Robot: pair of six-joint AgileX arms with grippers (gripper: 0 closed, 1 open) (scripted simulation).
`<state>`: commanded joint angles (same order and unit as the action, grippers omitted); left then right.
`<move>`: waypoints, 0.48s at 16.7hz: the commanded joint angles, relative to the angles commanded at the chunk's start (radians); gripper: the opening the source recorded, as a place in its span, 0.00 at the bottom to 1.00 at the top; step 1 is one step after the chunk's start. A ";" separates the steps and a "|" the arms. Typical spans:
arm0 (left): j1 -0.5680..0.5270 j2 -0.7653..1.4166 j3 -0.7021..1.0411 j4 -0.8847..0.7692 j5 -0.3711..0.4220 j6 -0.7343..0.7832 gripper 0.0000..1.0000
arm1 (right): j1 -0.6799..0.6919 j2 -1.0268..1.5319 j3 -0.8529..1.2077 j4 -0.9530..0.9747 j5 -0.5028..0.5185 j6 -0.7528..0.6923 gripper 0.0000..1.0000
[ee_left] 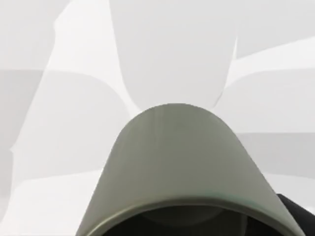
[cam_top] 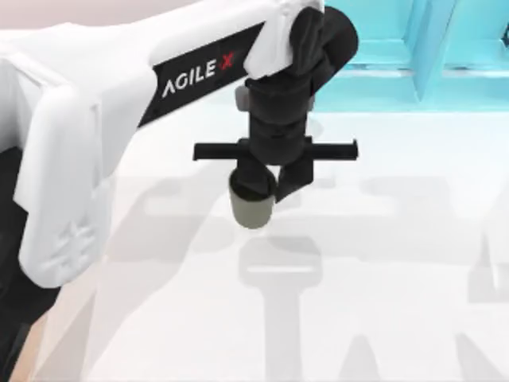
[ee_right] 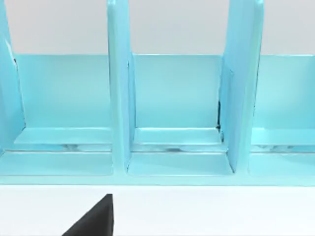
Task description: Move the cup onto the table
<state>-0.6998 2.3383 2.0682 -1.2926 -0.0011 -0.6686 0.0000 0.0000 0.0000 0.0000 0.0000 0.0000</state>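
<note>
One cup [cam_top: 252, 208] is seen, olive-green and handleless, and one white table [cam_top: 382, 302]. One turquoise shelf unit [cam_top: 445, 48] is stood along the table's far edge, toward one o'clock in the top view. In the right wrist view the shelf unit [ee_right: 177, 98] is divided by upright panels into compartments; one full compartment is seen in the middle, with part of another to each side, and nothing is held in any of them.

The left arm is reached in from the left side of the top view, and the left gripper [cam_top: 266, 187] is pointed downward near the middle of the table, just below its black crossbar. The cup is pinched at its rim between the two black fingers [cam_top: 293, 181], one finger being set inside the rim and the other outside its wall. The cup is kept upright, and its dark interior appears empty. Whether its base is touching the table cannot be told; a grey shadow is cast on the white surface toward six o'clock of it.

In the left wrist view the cup [ee_left: 182, 167] is seen close up, with the white table [ee_left: 49, 123] behind it.

A dark corner of the right gripper [ee_right: 93, 221] is seen in the right wrist view, facing the shelf unit; the state of its jaws cannot be told.
</note>
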 joint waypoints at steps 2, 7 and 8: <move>0.000 0.000 0.000 0.000 0.000 0.000 0.08 | 0.000 0.000 0.000 0.000 0.000 0.000 1.00; 0.000 0.000 0.000 0.000 0.000 0.000 0.45 | 0.000 0.000 0.000 0.000 0.000 0.000 1.00; 0.000 0.000 0.000 0.000 0.000 0.000 0.53 | 0.000 0.000 0.000 0.000 0.000 0.000 1.00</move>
<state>-0.6998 2.3383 2.0682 -1.2926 -0.0011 -0.6686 0.0000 0.0000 0.0000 0.0000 0.0000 0.0000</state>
